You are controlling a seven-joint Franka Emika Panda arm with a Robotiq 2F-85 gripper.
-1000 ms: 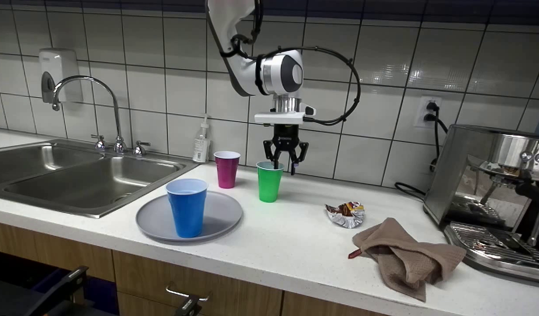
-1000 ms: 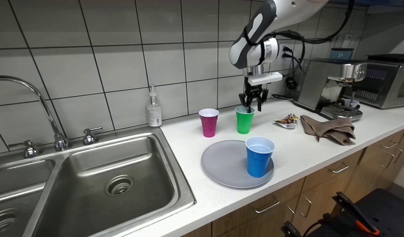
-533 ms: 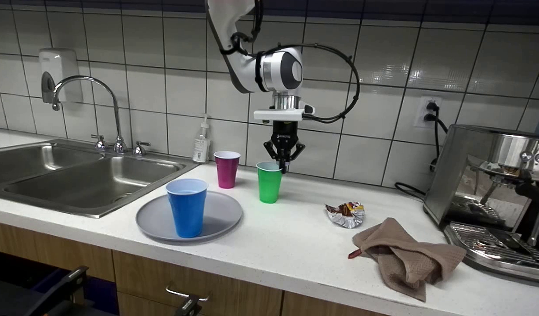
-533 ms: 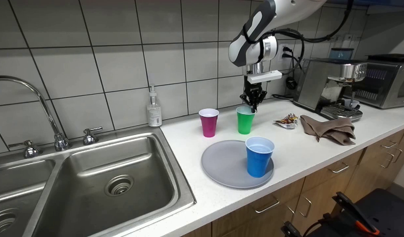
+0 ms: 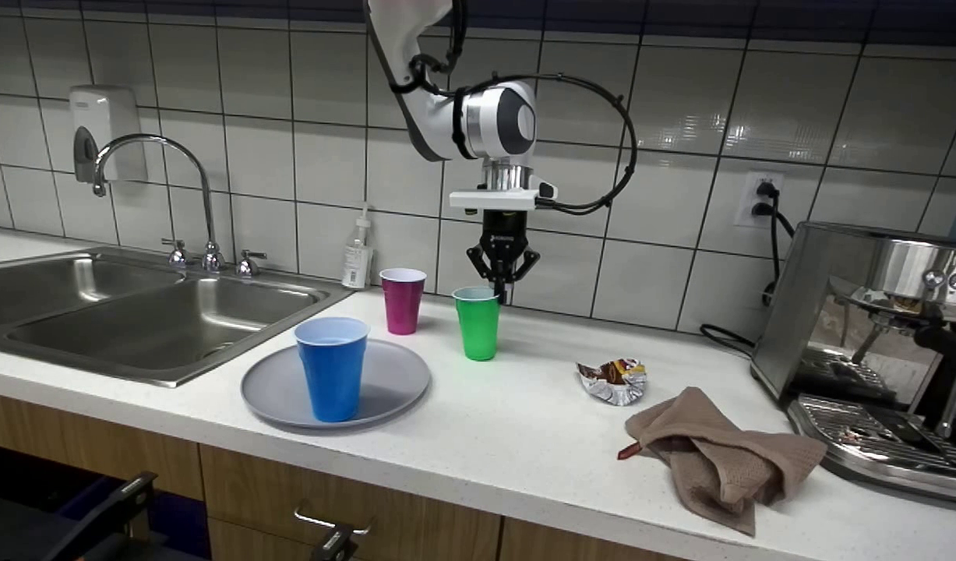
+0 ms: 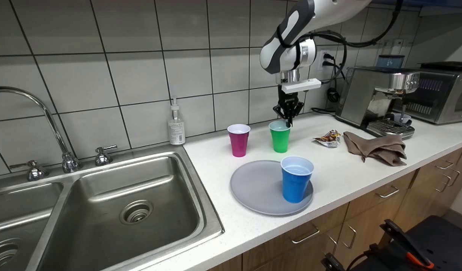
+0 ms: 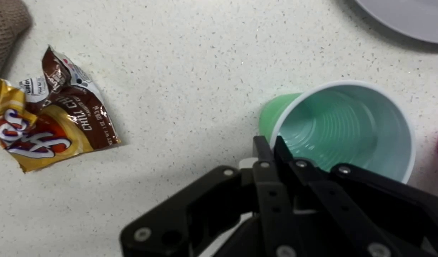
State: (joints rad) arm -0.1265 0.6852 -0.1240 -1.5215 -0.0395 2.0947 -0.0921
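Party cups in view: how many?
3: green cup, pinched by the gripper; magenta cup, between the green cup and the sink; blue cup, on the gray plate. No others show, though a nested one could be hidden.

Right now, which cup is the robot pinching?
The green cup: the gripper pinches its rim. The blue cup, on the gray plate, and the pink cup are untouched.

- Wide pass: counter (image 5: 524,421) between green cup (image 5: 478,331) and wrapper (image 5: 614,383).
- Toward sink (image 6: 199,188): pink cup (image 5: 403,305) near, narrower gap.
- Behind green cup: wall (image 5: 571,269), only a strip of counter between.
- Forward: plate (image 5: 400,374) with blue cup (image 5: 333,374), blocks low approach.
- Past wrapper: towel (image 5: 719,460), espresso machine (image 5: 793,296).
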